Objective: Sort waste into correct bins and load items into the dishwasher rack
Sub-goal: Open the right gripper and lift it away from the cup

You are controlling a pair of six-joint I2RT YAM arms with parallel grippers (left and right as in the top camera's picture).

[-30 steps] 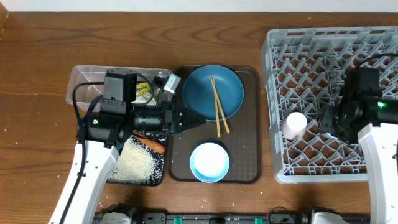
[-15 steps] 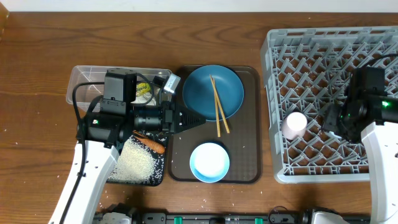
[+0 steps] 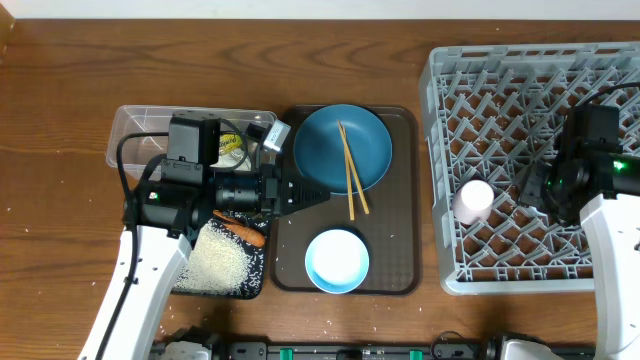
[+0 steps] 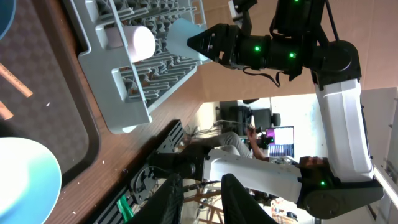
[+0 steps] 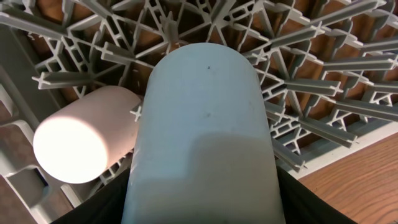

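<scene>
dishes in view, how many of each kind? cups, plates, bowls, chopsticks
cups: 2 (pink cup, blue cup)
plate: 1
bowl: 1
chopsticks: 2
total: 6

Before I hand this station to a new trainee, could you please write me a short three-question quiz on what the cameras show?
1. True or false: the pair of wooden chopsticks lies inside the large square grey plastic dishwasher rack.
2. Fill in the missing word: the small pink cup stands on its ____ in the rack.
3. Choose one: the right gripper holds
A. the small pink cup
B. a small pale-blue cup
C. nothing

Key
1. False: the chopsticks lie across the large round blue plate.
2. rim
3. B
</scene>
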